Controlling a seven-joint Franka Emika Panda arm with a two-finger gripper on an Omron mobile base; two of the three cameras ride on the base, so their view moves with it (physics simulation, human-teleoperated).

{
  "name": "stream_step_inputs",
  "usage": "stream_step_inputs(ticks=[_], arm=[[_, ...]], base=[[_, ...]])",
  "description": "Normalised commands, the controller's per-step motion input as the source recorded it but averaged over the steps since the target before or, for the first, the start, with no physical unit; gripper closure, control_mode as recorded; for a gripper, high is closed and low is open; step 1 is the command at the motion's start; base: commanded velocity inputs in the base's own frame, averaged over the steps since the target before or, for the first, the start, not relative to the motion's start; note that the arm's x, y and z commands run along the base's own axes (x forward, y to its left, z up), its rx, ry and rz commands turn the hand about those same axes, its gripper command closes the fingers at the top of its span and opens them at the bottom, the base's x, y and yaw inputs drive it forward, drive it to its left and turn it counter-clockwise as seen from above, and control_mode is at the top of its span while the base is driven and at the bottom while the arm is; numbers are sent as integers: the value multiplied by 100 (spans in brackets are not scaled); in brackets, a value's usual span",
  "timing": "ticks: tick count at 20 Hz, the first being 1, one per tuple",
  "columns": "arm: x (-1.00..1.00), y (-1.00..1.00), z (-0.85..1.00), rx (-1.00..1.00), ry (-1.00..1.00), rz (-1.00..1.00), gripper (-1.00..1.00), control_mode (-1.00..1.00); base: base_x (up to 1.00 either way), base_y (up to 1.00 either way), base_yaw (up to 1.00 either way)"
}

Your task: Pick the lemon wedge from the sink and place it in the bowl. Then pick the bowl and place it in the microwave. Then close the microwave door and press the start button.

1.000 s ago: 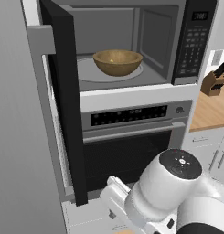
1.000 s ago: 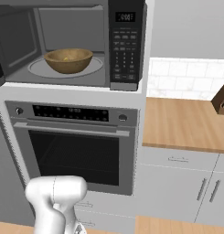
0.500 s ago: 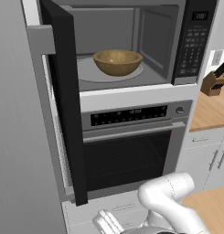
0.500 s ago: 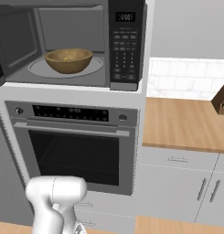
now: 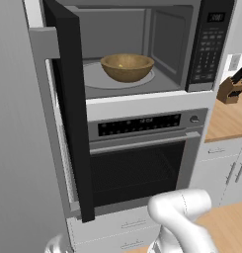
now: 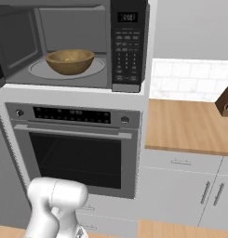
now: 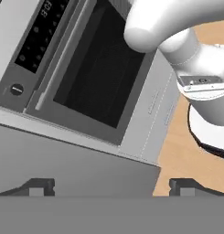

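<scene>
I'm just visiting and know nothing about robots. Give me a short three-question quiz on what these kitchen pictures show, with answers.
1. True or false: the microwave door is shut.
2. Where is the bowl? A) on the counter B) inside the microwave C) in the oven
3. What sits directly below the microwave?

Key: 1. False, it stands open. 2. B. 3. The oven.

Grained wooden bowl (image 5: 127, 66); steel-trimmed microwave (image 5: 211, 44).

Brown wooden bowl (image 5: 127, 66) on the round turntable plate (image 5: 93, 79) inside the open microwave (image 5: 162, 44).
</scene>
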Motion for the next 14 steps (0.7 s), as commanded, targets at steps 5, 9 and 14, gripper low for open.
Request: stream_step_inputs(ticks=[5, 9, 14], arm=[[58, 41, 70, -2, -29, -13, -100, -100], [64, -2, 82, 0, -24, -15, -100, -100], [46, -44, 52, 0, -23, -20, -100, -100]], base=[[0, 0, 0], [0, 0, 0], [0, 0, 0]])
